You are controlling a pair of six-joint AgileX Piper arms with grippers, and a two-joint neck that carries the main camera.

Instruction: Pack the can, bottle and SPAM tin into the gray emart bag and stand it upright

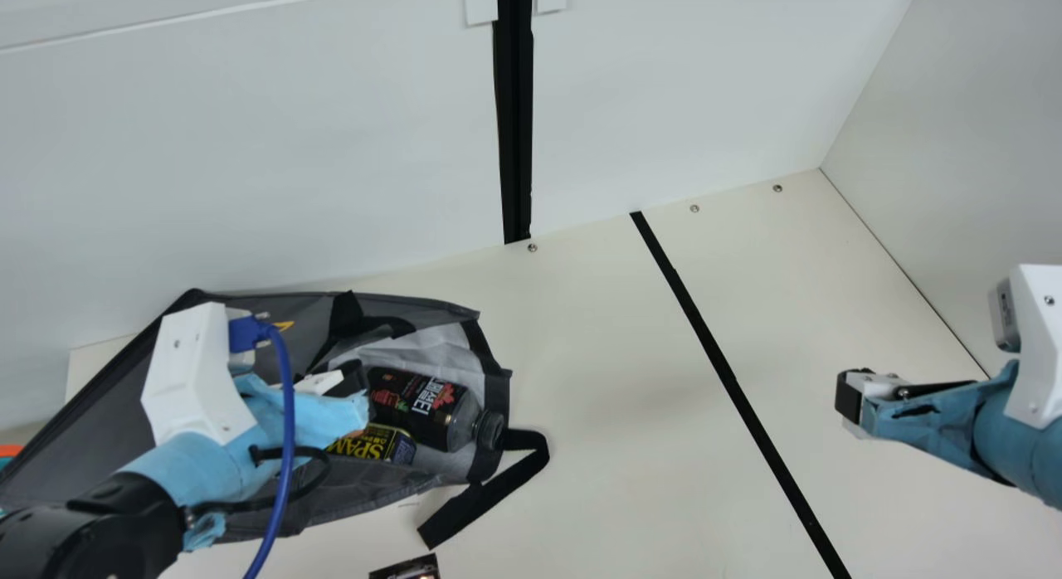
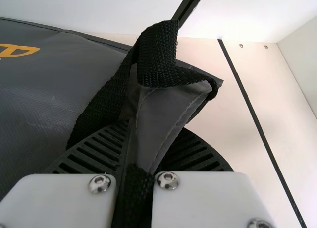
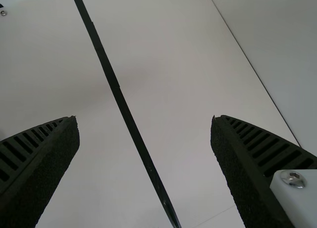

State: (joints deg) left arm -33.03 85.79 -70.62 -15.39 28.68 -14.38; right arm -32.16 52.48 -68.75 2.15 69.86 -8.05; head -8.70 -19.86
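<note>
My left gripper (image 1: pixel 353 378) is at the mouth of the gray bag (image 1: pixel 448 312), which lies on its side at the left. In the left wrist view the gripper (image 2: pixel 138 153) is shut on the bag's edge (image 2: pixel 166 119) and black strap. Inside the bag's mouth lie the dark bottle (image 1: pixel 423 405), its cap toward the opening, and the SPAM tin (image 1: pixel 375 445) beside it, partly behind my left arm. My right gripper (image 1: pixel 848 399) hangs above the table at the right; in the right wrist view the gripper (image 3: pixel 144 126) is open with nothing between its fingers.
A dark printed object (image 1: pixel 406 568) is cut off at the main view's bottom edge. A loose strap (image 1: pixel 481 500) trails from the bag. White walls (image 1: pixel 680 81) stand behind and at the right; a black line (image 1: pixel 722 367) crosses the table.
</note>
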